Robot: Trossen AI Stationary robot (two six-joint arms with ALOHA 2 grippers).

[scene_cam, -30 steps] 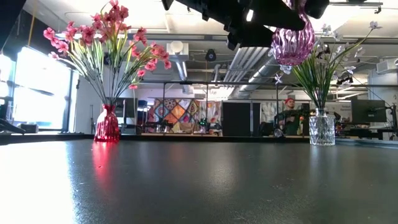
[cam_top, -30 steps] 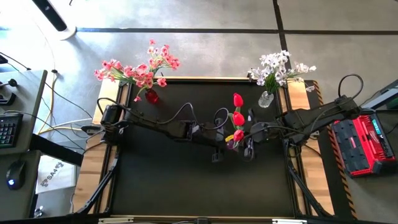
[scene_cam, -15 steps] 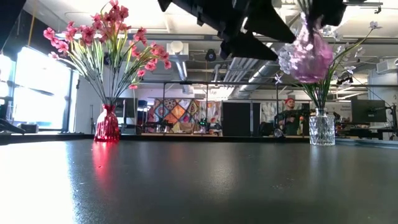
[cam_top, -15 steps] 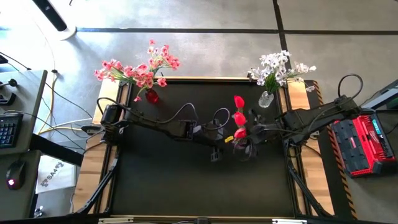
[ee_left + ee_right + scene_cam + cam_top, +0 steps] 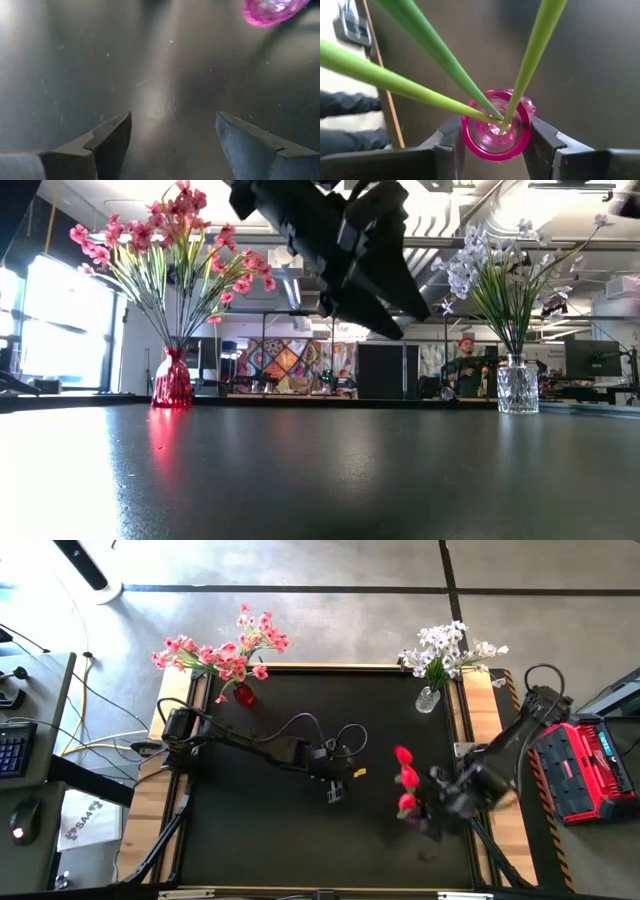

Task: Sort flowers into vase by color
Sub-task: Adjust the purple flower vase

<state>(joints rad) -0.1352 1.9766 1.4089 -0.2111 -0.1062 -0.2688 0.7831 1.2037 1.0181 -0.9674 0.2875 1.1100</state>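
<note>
A pink glass vase holds three green stems; their red tulips show in the high view, right of the table's middle. My right gripper is shut on this vase. My left gripper is open over bare tabletop near the middle, with the pink vase farther off. A red vase with pink sprays stands on its base at the far left corner. A clear vase with white sprays stands at the far right corner. My right gripper pinches the pink vase between its two fingers, just below the flared rim. One finger is on each side of the neck. The vase is lifted clear of the table, and the three stems fan out of its mouth.
The black mat has open room on its near and left parts. A cable loops over the left arm. A red and black device sits off the table's right edge. People and desks show in the room behind.
My right gripper has carried the pink vase with the tulips from the table's middle toward the right and near edges, still shut on it. The vase has left the low view. My left gripper has drawn back slightly toward the left, apart from the vase.
</note>
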